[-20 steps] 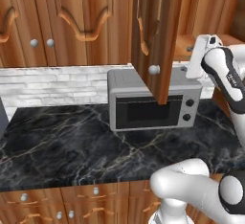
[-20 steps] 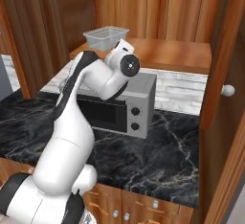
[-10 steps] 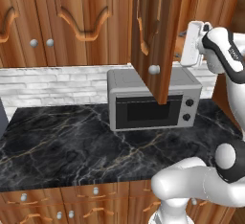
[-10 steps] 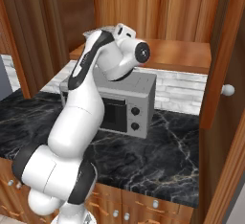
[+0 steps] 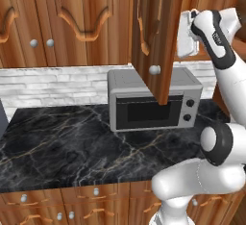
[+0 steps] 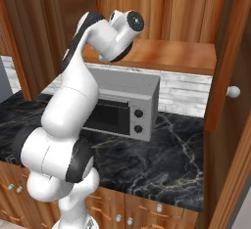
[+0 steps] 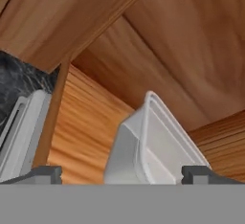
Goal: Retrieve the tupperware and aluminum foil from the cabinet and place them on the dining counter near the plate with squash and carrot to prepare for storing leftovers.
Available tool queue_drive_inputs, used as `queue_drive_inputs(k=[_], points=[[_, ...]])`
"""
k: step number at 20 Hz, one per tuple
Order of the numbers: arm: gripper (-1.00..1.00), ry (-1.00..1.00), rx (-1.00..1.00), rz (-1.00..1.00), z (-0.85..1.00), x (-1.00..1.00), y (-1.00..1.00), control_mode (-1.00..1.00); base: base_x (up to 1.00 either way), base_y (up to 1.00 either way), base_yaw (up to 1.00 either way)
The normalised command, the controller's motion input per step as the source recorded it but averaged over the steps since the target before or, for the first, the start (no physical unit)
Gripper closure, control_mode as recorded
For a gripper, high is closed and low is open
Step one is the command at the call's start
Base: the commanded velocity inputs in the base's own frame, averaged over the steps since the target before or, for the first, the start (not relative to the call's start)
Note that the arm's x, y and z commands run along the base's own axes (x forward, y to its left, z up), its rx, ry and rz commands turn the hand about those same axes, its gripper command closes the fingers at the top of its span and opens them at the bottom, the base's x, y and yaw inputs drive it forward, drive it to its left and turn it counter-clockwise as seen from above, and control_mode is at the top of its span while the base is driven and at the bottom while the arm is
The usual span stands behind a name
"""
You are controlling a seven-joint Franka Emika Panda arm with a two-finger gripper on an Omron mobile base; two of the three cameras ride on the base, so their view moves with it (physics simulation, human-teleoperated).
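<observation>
Tupperware [image 7: 148, 146] stands on the cabinet [image 5: 161, 31] shelf, straight ahead of the tool [image 7: 122, 174]. From left to right: left fingertip [image 7: 45, 174], tub, right fingertip. The wide-open jaws are still short of it, its long side running away from them.

Tupperware [image 7: 153, 146] lower part cut off at the hand view's bottom, microwave [image 7: 19, 132] cropped at left edge

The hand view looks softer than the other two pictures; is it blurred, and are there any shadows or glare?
Hand view: soft and coarse up close, the tupperware with fuzzy edges beyond the open gripper tips. Left base view: sharper, even light, faint sheen on the microwave, no harsh glare. Right base view: crisp, with a soft shadow under the cabinet shelf.
</observation>
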Motion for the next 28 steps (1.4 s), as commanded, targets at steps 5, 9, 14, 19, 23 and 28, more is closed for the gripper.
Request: queue_drive_inputs(k=[5,9,14,19,23,28], points=[[-1.00,0.18,-0.08,0.00,0.01,0.38,0.00,-1.00,0.00,0.00,0.00],[-1.00,0.15,-0.06,0.00,-0.03,0.49,0.00,-1.00,0.00,0.00,0.00],[-1.00,0.09,-0.03,0.03,-0.27,0.52,0.00,-1.00,0.00,0.00,0.00],[-1.00,0.05,-0.06,0.07,-0.50,0.36,0.02,-1.00,0.00,0.00,0.00],[1.00,0.01,-0.08,0.08,-0.57,0.25,0.22,-1.00,0.00,0.00,0.00],[1.00,-0.26,0.00,-0.01,-0.62,-0.07,0.06,-1.00,0.00,0.00,0.00]])
